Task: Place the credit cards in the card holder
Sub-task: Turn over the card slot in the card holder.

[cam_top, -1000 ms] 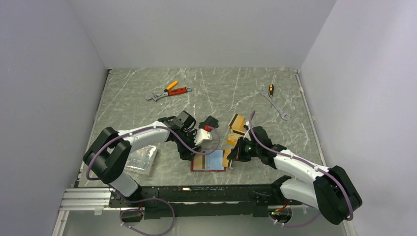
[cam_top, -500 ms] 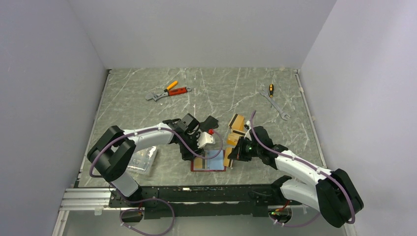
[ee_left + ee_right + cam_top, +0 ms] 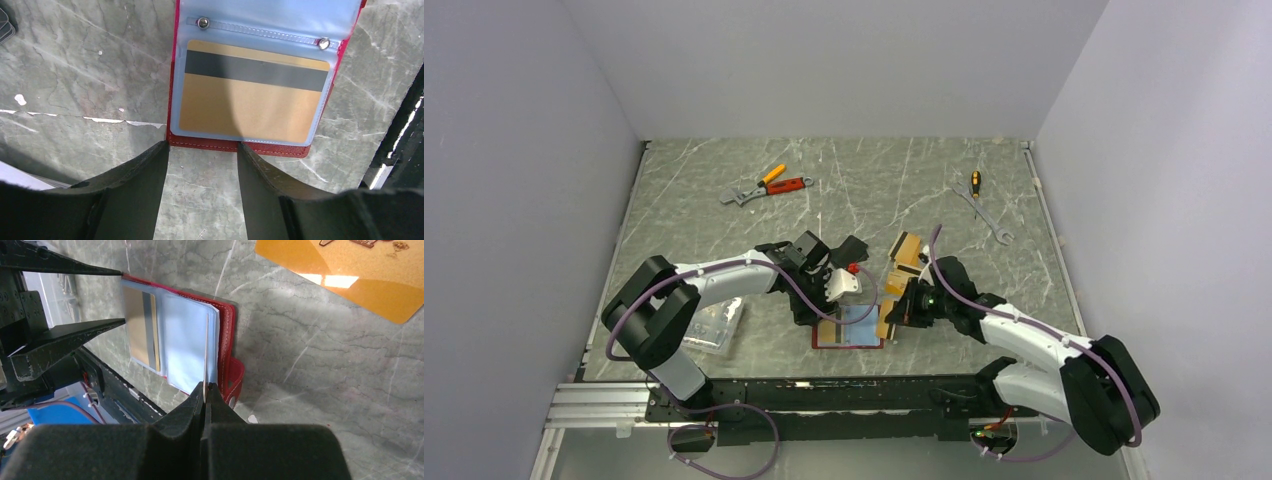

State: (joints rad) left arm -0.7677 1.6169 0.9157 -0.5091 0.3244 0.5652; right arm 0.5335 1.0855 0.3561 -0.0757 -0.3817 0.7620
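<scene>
The red card holder [image 3: 871, 343] lies open near the table's front edge, bluish sleeves up. An orange-gold card [image 3: 250, 100] with a dark stripe sits in its left sleeve. My left gripper [image 3: 202, 145] is open and empty, its fingertips at the holder's red outer edge [image 3: 235, 145]; in the top view the left gripper [image 3: 812, 318] is just left of the holder. My right gripper [image 3: 205, 386] is shut on a thin card [image 3: 205, 350], seen edge-on over the holder's right half [image 3: 227, 340]. Two more orange-gold cards [image 3: 909, 250] lie behind the right gripper [image 3: 896, 315].
A clear plastic box [image 3: 712, 325] lies left of the left gripper. A black flat rectangle [image 3: 852, 247] lies behind the holder. Pliers and a wrench [image 3: 769, 185] are at the back left. A screwdriver and wrench [image 3: 984, 205] are at the back right. The table's front rail [image 3: 824, 385] is close.
The left wrist shifted a little right toward the holder a second ago and has since held still. The right gripper with its card has barely moved.
</scene>
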